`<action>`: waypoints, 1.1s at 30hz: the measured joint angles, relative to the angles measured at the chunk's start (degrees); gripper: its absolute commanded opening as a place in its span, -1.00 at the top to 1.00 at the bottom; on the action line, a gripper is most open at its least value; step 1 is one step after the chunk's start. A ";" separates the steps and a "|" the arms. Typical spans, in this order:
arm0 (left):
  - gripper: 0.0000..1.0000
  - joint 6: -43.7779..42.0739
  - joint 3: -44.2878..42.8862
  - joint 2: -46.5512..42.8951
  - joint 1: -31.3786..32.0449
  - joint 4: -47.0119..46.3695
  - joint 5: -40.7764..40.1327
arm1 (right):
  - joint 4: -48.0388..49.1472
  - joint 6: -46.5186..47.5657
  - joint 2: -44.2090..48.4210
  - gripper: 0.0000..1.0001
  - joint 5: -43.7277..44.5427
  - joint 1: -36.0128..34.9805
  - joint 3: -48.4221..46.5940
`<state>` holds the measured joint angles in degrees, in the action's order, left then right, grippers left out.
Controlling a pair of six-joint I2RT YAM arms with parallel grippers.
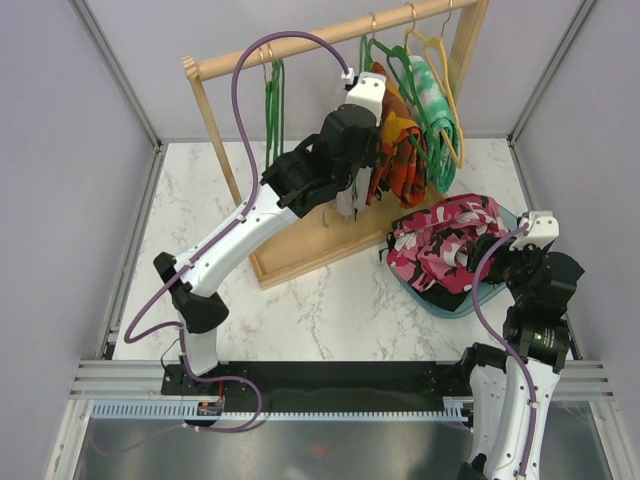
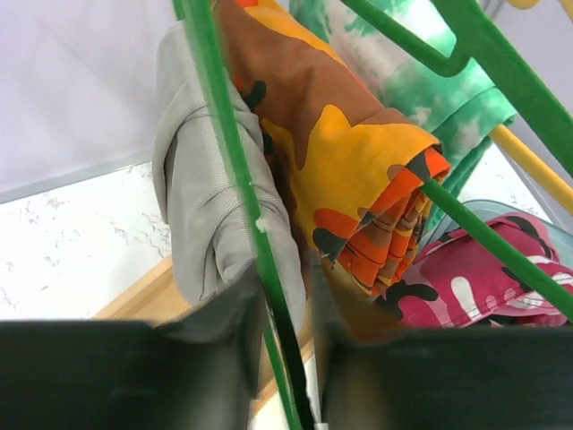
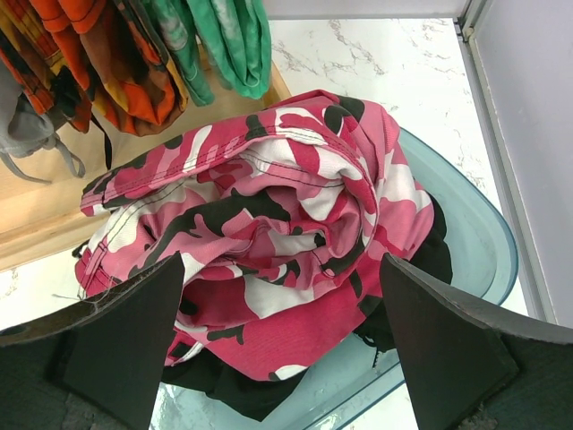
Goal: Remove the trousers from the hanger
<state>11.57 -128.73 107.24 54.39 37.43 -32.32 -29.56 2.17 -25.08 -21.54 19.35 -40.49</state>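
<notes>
I saw the grey trousers (image 2: 210, 206) hanging in a soft, limp fold over a green hanger (image 2: 237, 161) on the wooden rack (image 1: 300, 50). They were pressed against the orange-patterned trousers (image 2: 358, 170), with the green-white trousers (image 2: 421, 81) beyond. My left gripper (image 2: 285, 300) stood with narrow jaws about the hanger's bar at the grey fold; whether it pinched cloth I could not tell. The pink camouflage trousers (image 3: 269, 233) lay crumpled atop the black trousers (image 3: 242, 394) in the blue basin (image 3: 483, 242), under my right gripper (image 3: 279, 269), which was spread wide.
</notes>
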 measured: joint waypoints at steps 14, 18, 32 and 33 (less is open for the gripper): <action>0.95 -4.35 -1.75 -0.48 -0.52 3.30 -4.11 | 0.00 -0.04 0.13 -0.96 0.04 0.00 0.00; 0.95 -5.35 -3.13 -1.25 -0.52 3.80 -4.13 | -0.02 -0.04 0.13 -0.96 0.24 0.00 0.00; 0.96 -5.57 3.48 -12.24 0.02 4.70 -1.60 | -0.09 0.52 0.02 -0.96 -1.36 0.00 -0.04; 0.95 -5.18 5.05 -13.68 0.00 4.44 -1.33 | -0.15 0.92 -0.11 -0.96 -2.36 0.00 -0.09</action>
<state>6.39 -123.68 93.56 54.39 41.87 -33.65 -29.71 3.09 -25.19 -23.90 19.35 -40.58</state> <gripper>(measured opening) 0.068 0.982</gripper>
